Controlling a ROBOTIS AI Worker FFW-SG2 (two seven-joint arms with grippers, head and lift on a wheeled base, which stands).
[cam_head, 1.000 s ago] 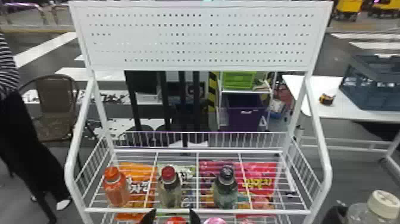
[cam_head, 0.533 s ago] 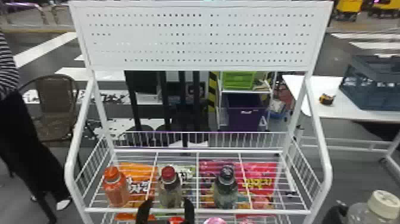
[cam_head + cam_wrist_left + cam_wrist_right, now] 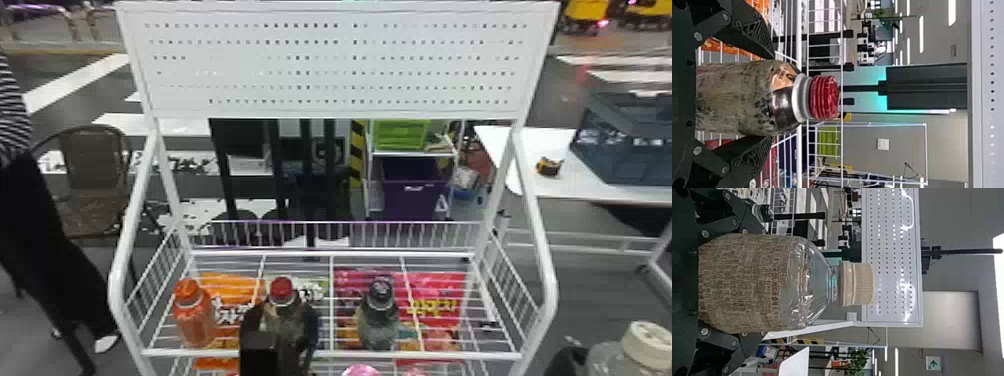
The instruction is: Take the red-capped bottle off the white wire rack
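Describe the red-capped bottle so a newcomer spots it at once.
Find the white wire rack below the perforated white panel. On its wire shelf, the bottle is between an orange bottle on the left and a dark-capped bottle on the right. Of the three, it alone has a red cap.

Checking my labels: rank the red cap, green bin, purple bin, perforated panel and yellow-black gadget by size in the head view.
1. Perforated panel
2. Purple bin
3. Green bin
Red cap and yellow-black gadget: smallest, too alike to rank.
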